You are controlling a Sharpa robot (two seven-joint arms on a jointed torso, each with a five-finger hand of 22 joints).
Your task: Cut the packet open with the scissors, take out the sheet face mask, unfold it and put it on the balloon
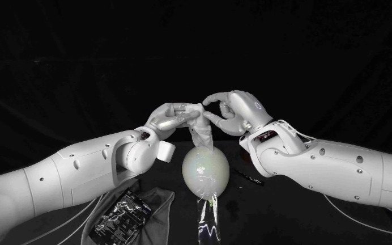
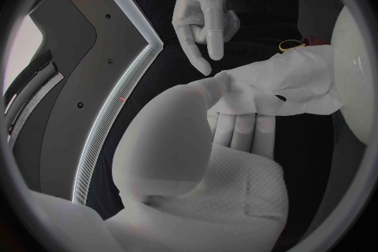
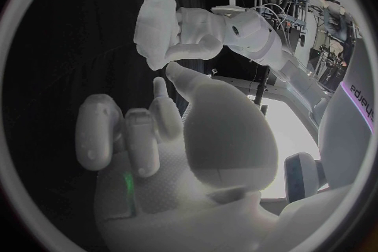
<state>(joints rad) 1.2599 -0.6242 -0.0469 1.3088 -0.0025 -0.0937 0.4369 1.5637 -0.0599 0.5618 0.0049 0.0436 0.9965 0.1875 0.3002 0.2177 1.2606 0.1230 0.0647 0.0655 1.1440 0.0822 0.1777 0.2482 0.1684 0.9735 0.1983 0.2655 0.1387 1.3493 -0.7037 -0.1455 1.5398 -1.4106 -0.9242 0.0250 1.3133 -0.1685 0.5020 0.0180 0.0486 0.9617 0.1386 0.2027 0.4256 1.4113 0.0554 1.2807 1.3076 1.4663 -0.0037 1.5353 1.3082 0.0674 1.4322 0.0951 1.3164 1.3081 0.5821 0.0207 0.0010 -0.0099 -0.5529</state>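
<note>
My left hand (image 1: 170, 117) holds the white sheet mask (image 1: 199, 127) up in its fingers. The mask hangs crumpled down to the top of the pale balloon (image 1: 204, 171), which stands on the table. In the left wrist view the mask (image 2: 295, 83) lies across my fingers (image 2: 240, 126), with the balloon (image 2: 356, 75) beside it. My right hand (image 1: 234, 112) is level with the left, fingers curled, and its thumb tip (image 3: 172, 69) is at the mask's edge (image 3: 154, 9). Whether it pinches the sheet I cannot tell. The scissors (image 1: 249, 178) lie right of the balloon.
The cut packet (image 1: 122, 211) lies on a grey cloth (image 1: 159, 199) at the front left. A shiny strip (image 1: 208, 222) runs from the balloon's base towards the front edge. The black table (image 1: 294, 222) surrounds them.
</note>
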